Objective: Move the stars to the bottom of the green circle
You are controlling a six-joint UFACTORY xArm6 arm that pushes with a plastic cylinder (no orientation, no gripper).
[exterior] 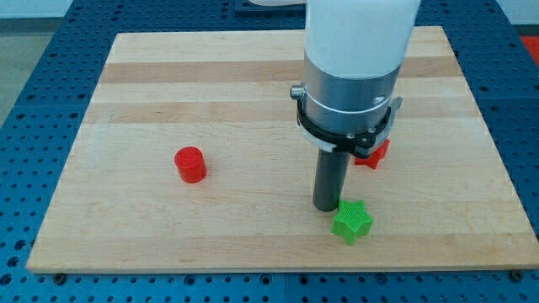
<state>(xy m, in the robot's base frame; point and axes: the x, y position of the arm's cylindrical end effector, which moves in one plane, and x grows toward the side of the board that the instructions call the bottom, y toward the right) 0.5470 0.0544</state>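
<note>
My tip (326,207) rests on the wooden surface (253,101), just beside the green star (351,221) at its upper left. The red star (373,154) sits partly hidden behind my arm. The red cylinder (190,164) stands well apart, toward the view's left. My end effector is a plain rod with no jaws.

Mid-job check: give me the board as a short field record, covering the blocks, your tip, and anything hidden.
tip: my tip is down on the board, just to the upper left of the green star
green star: near the view's bottom, right of centre; touching or nearly touching the tip
red star: above the green star, mostly hidden behind the arm; shape partly visible
red cylinder: alone on the view's left
green circle: not visible
</note>
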